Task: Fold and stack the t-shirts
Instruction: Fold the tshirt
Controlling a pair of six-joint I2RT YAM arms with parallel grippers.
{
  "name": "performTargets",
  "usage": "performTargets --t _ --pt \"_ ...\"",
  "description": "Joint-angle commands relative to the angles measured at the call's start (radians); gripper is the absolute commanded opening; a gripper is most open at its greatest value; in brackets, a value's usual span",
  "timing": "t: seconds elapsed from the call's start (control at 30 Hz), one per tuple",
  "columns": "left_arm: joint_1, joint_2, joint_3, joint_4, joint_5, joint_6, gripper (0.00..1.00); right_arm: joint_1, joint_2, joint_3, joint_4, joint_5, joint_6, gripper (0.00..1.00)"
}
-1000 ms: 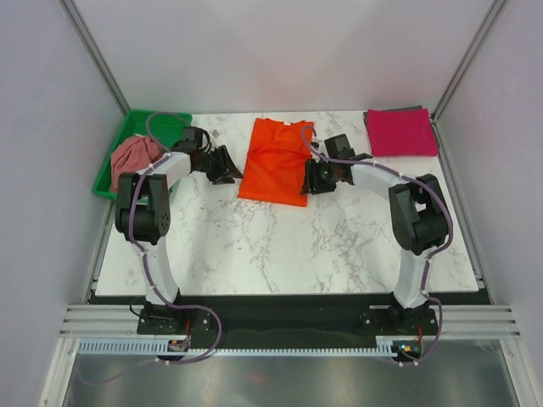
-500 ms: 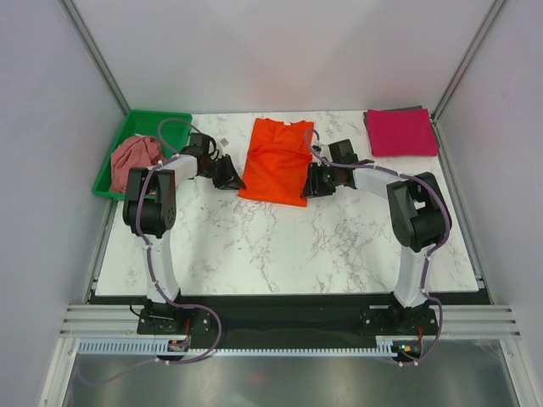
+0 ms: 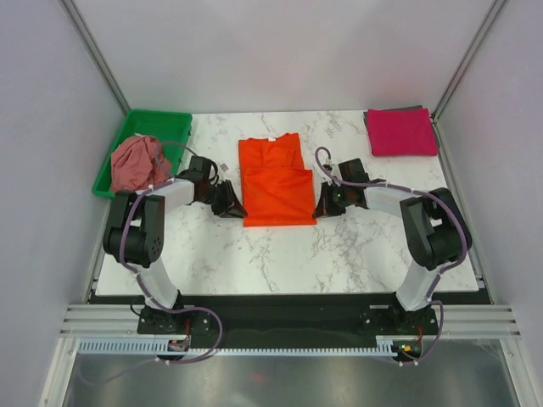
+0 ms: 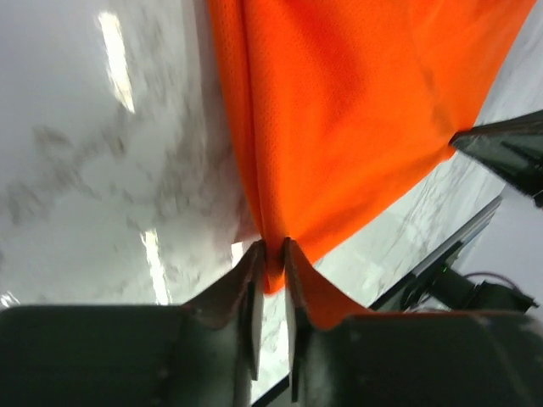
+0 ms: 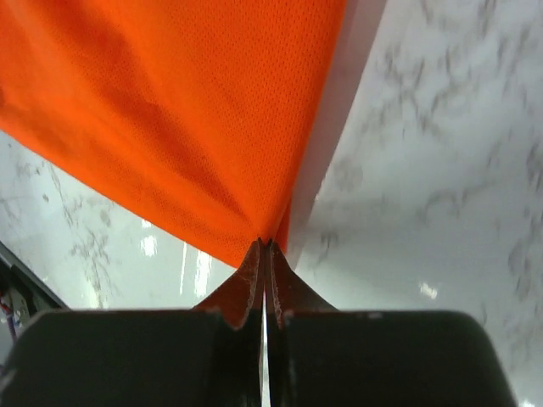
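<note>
2 near corners of the orange t-shirt (image 3: pixel 273 182), lying mid-table, are being pinched: the left gripper (image 4: pixel 271 254) is clamping nearly closed on the left one, the right gripper (image 5: pixel 265 246) is squeezing tight on the right one. Soft, light and floppy, it is likely needing both corner grips to avoid sagging

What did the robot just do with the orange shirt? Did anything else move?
The left claw and the right claw closed in and pinched the orange t-shirt at its left and right edges. They pulled it nearer the robot, and it lies straighter now. The magenta t-shirt and the dusty rose t-shirt in the green tray stayed put.
</note>
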Motion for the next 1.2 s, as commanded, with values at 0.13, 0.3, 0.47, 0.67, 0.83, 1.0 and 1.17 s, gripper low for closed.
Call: performTargets --t 0.13,0.3,0.47,0.67,0.83,1.0,1.17 --pt "-0.050 -0.272 -0.215 0.003 -0.106 -0.030 0.48 0.031 -0.220 -0.247 0.021 0.002 0.053 0.00" --pt "-0.112 -0.299 -0.228 0.035 -0.095 -0.025 0.50 0.062 -0.314 -0.314 0.025 0.019 0.081 0.02" --pt "-0.143 -0.222 -0.196 0.046 -0.089 -0.014 0.47 0.067 -0.334 -0.331 0.028 0.027 0.090 0.02" --pt "-0.176 -0.224 -0.209 0.043 -0.198 -0.014 0.48 0.071 -0.342 -0.335 0.028 0.030 0.092 0.02" --pt "-0.179 -0.259 -0.214 0.045 -0.259 -0.014 0.51 0.071 -0.339 -0.340 0.029 0.038 0.089 0.02" --pt "-0.179 -0.230 -0.191 0.046 -0.244 -0.011 0.47 0.073 -0.325 -0.341 0.044 0.034 0.095 0.02" --pt "-0.202 -0.199 -0.172 0.045 -0.206 0.006 0.36 0.077 -0.313 -0.341 0.060 0.036 0.108 0.02"
